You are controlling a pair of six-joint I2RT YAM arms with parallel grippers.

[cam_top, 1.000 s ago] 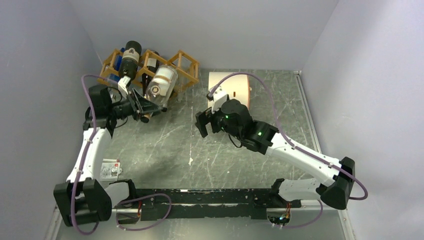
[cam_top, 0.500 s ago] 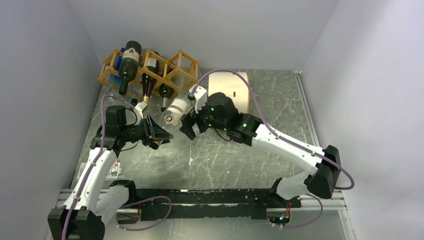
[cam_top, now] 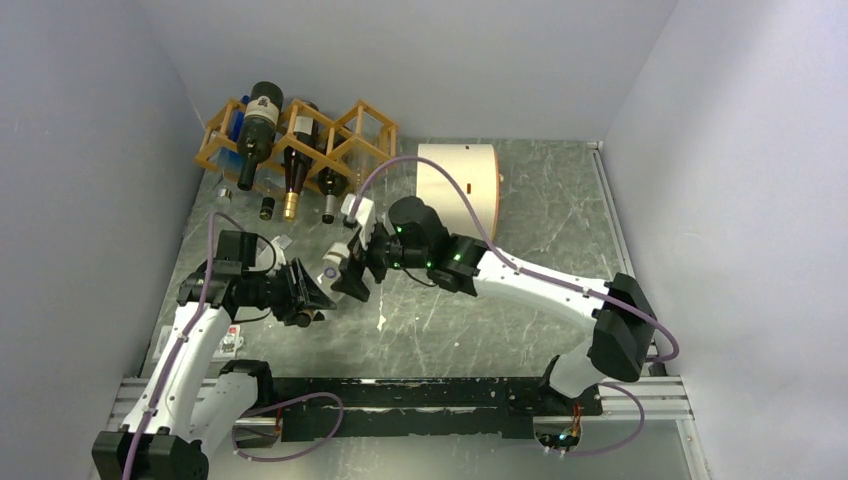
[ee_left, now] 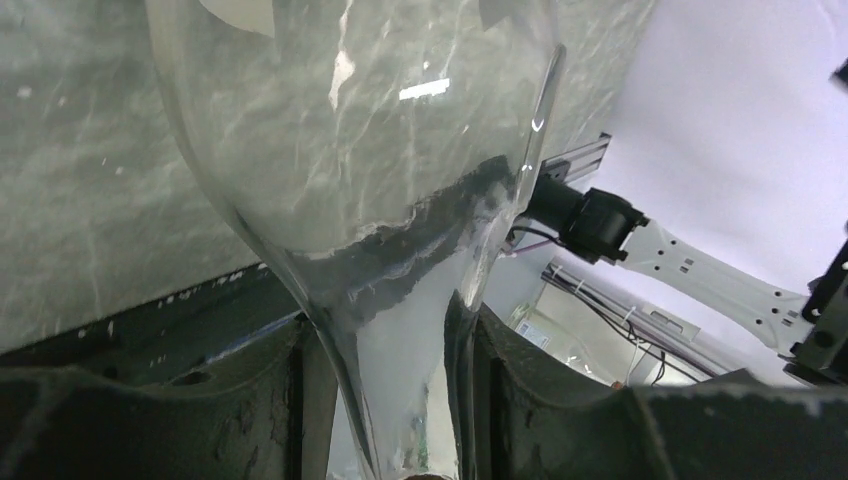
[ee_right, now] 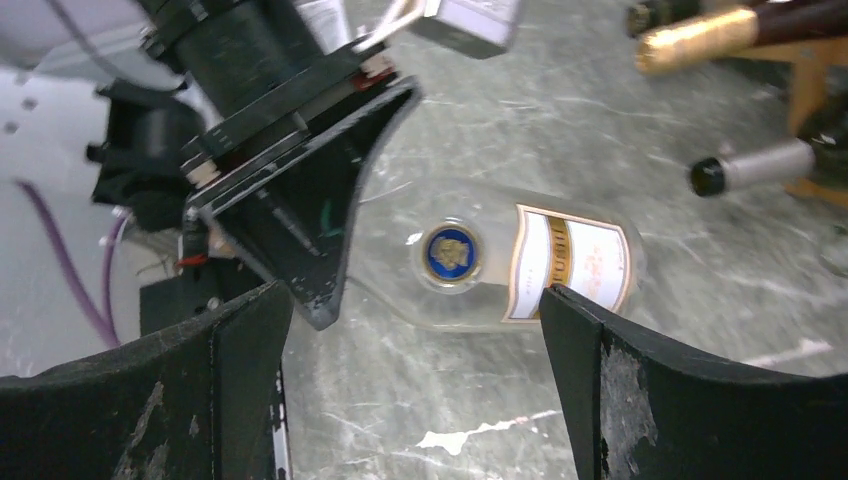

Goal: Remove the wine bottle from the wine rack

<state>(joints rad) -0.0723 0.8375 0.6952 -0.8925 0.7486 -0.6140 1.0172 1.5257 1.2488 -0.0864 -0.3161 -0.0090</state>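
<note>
Clear glass wine bottle (ee_right: 500, 270), neck clenched in left tool (ee_left: 400, 415), beneath released right tool (ee_right: 420, 380): lower it level

The clear wine bottle (ee_right: 520, 265) with a white label lies on its side, out of the wine rack (cam_top: 340, 128). The left claw (cam_top: 312, 298) pinches its thin neck. The brown wooden rack stands in the far left corner.
</note>
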